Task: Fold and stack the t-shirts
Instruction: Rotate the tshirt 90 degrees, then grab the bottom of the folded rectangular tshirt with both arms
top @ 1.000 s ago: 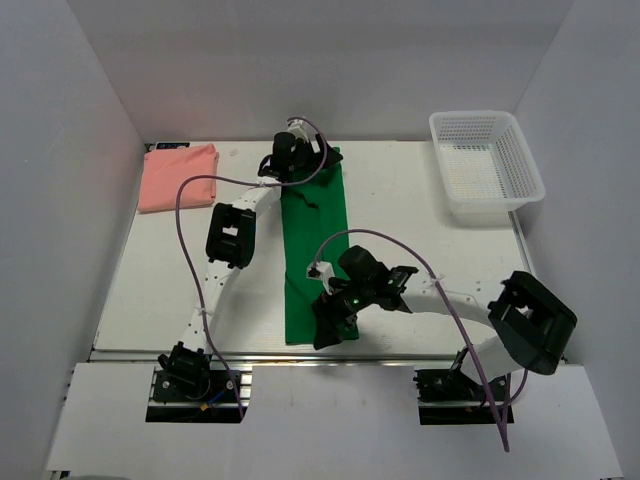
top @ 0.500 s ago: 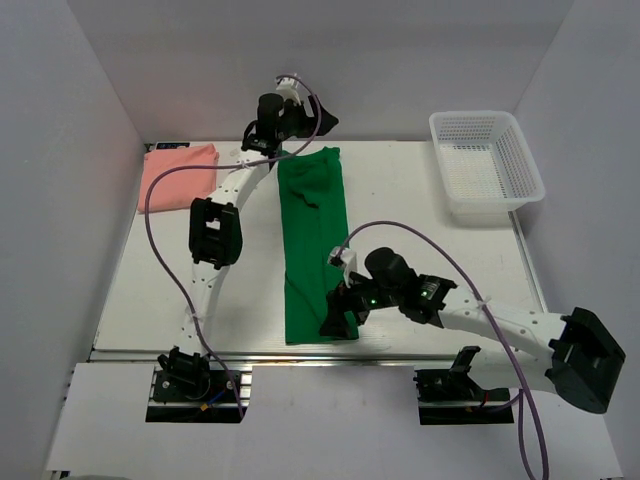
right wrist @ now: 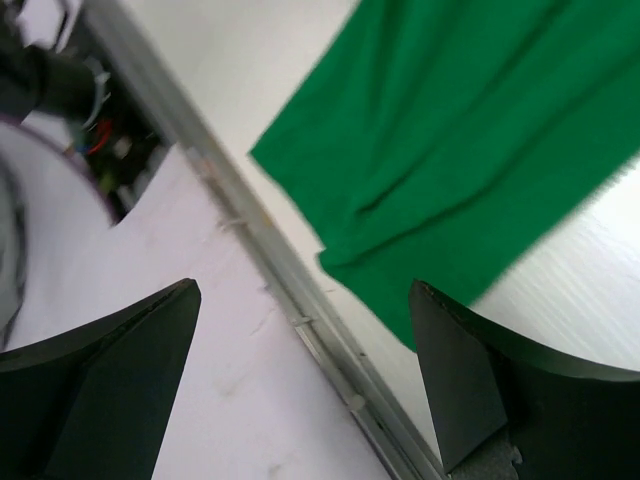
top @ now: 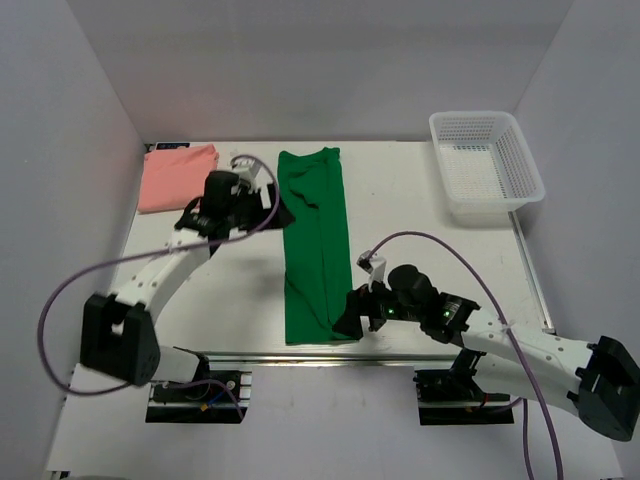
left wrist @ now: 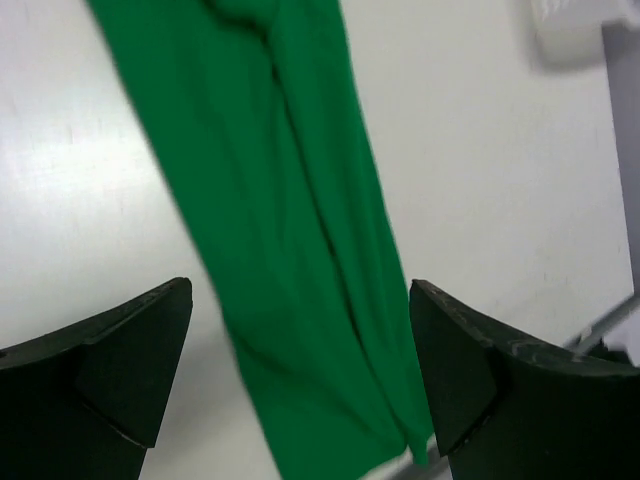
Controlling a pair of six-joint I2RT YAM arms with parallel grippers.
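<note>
A: So, where is the green t-shirt (top: 315, 245) lying?

B: It is lying as a long narrow strip down the middle of the table (top: 430, 240), running from the far edge to the near edge. The pink t-shirt (top: 178, 177) is sitting folded in the far left corner, well apart from it.

A: And what are the grippers doing?

B: The left gripper (top: 278, 212) is hovering just beside the strip's far left side, jaws spread wide and carrying nothing. The right gripper (top: 345, 322) is hanging by the near right corner, likewise gaping and empty.

A: Which step are we looking at?

B: I am judging the lengthwise folding as done and the crosswise fold as coming up. The grippers are needing to pinch the two corners of one end and carry it over the other, keeping the edges aligned. Stacking green with pink is waiting after that. The white basket (top: 490, 208) is standing aside at the far right.
</note>
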